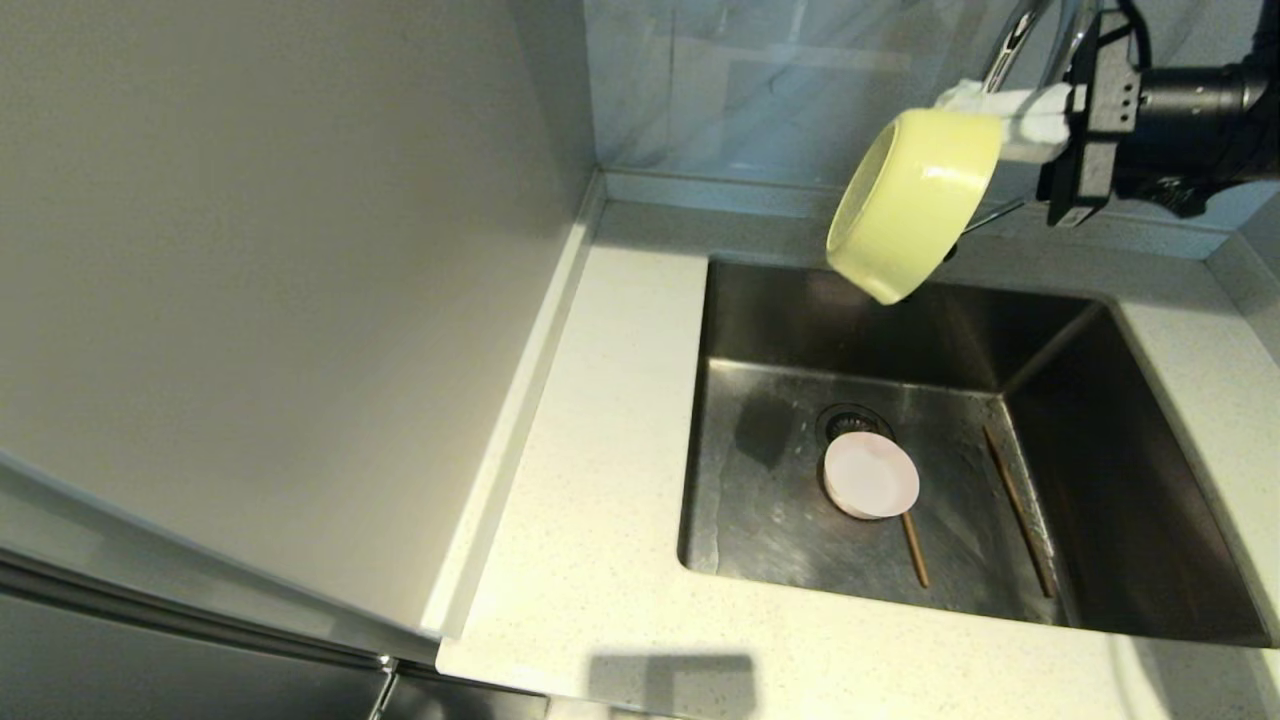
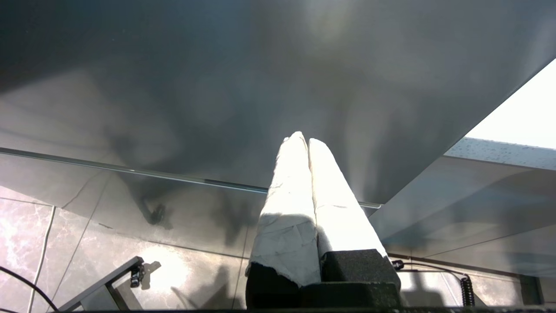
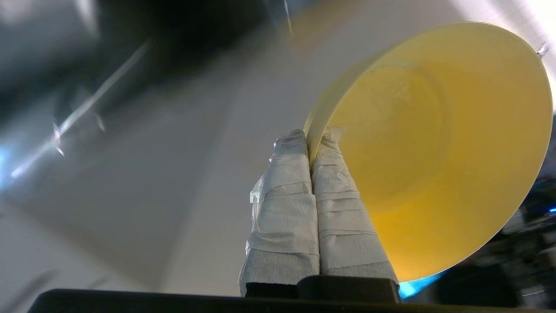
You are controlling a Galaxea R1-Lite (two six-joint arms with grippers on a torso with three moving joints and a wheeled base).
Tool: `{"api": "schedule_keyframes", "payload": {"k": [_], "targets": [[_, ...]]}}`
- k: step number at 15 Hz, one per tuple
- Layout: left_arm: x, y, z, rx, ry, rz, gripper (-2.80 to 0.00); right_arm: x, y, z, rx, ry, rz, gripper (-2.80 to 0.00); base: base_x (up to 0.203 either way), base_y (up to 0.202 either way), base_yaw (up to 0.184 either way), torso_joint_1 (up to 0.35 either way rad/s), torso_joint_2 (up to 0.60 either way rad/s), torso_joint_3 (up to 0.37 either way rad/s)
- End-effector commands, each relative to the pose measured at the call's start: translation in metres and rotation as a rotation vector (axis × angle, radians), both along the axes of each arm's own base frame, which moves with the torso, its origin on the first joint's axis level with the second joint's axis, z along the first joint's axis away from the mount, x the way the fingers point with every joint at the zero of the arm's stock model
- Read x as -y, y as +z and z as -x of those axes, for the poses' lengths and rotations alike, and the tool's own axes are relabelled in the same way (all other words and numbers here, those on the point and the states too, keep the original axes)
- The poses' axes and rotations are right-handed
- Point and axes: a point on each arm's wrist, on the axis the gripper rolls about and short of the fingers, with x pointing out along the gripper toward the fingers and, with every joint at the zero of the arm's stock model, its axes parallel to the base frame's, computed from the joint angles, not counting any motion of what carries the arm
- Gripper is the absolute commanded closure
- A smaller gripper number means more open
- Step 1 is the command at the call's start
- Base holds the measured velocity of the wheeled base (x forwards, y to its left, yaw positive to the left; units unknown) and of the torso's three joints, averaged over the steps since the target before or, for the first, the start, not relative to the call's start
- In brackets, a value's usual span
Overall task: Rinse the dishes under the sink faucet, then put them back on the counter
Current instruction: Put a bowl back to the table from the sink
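Right tool (image 1: 1000,120) pinches yellow-green bowl (image 1: 910,205) by rim, tipped on side above sink's (image 1: 1130,500) back edge beside faucet (image 1: 1010,45), likely for rinsing or draining. Pink bowl (image 1: 870,475) and chopsticks (image 1: 1020,510) lie in basin. Left tool (image 2: 306,143) parked off bench, fingers together, empty.

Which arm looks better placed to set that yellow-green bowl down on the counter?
Probably the right. Its right gripper already pinches the rim of the small round yellow-green bowl, tilted above the steel sink. The left gripper is shut, parked away.
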Motion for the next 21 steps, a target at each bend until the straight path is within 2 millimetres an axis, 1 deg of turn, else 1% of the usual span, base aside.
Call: {"api": "schedule_keyframes", "payload": {"k": [1, 3, 4, 6, 8, 10, 12, 13, 15, 17, 19, 20, 21], "targets": [[0.000, 0.000, 0.000, 0.004, 0.001, 0.001, 0.00, 0.008, 0.015, 0.005, -0.043, -0.008, -0.059, 0.00, 0.000, 0.000, 0.000, 0.000, 0.00, 0.000], [0.000, 0.000, 0.000, 0.004, 0.001, 0.001, 0.00, 0.010, 0.000, 0.005, -0.090, -0.005, -0.051, 0.00, 0.000, 0.000, 0.000, 0.000, 0.00, 0.000], [0.000, 0.000, 0.000, 0.004, 0.001, 0.001, 0.00, 0.017, 0.005, 0.013, -0.051, -0.017, -0.043, 0.00, 0.000, 0.000, 0.000, 0.000, 0.00, 0.000], [0.000, 0.000, 0.000, 0.004, 0.001, 0.001, 0.00, 0.035, 0.032, 0.039, 0.087, -0.017, -0.032, 0.00, 0.000, 0.000, 0.000, 0.000, 0.00, 0.000], [0.000, 0.000, 0.000, 0.004, 0.001, 0.001, 0.00, 0.055, 0.048, 0.063, 0.185, -0.046, -0.012, 0.00, 0.000, 0.000, 0.000, 0.000, 0.00, 0.000], [0.000, 0.000, 0.000, 0.004, 0.001, 0.001, 0.00, 0.082, 0.053, 0.090, 0.239, -0.078, 0.027, 0.00, 0.000, 0.000, 0.000, 0.000, 0.00, 0.000], [0.000, 0.000, 0.000, 0.004, 0.001, 0.001, 0.00, 0.103, 0.051, 0.119, 0.333, -0.080, 0.104, 0.00, 0.000, 0.000, 0.000, 0.000, 0.00, 0.000], [0.000, 0.000, 0.000, 0.004, 0.001, 0.001, 0.00, 0.110, 0.051, 0.130, 0.427, -0.075, 0.167, 0.00, 0.000, 0.000, 0.000, 0.000, 0.00, 0.000], [0.000, 0.000, 0.000, 0.004, 0.001, 0.001, 0.00, 0.117, 0.057, 0.146, 0.700, -0.097, 0.338, 0.00, 0.000, 0.000, 0.000, 0.000, 0.00, 0.000], [0.000, 0.000, 0.000, 0.004, 0.001, 0.001, 0.00, 0.116, 0.063, 0.159, 0.977, -0.113, 0.517, 0.00, 0.000, 0.000, 0.000, 0.000, 0.00, 0.000], [0.000, 0.000, 0.000, 0.004, 0.001, 0.001, 0.00, 0.113, 0.060, 0.174, 1.230, -0.121, 0.691, 0.00, 0.000, 0.000, 0.000, 0.000, 0.00, 0.000], [0.000, 0.000, 0.000, 0.004, 0.001, 0.001, 0.00, 0.113, 0.054, 0.179, 1.290, -0.129, 0.742, 0.00, 0.000, 0.000, 0.000, 0.000, 0.00, 0.000], [0.000, 0.000, 0.000, 0.004, 0.001, 0.001, 0.00, 0.113, 0.051, 0.182, 1.286, -0.136, 0.747, 0.00, 0.000, 0.000, 0.000, 0.000, 0.00, 0.000]]}}
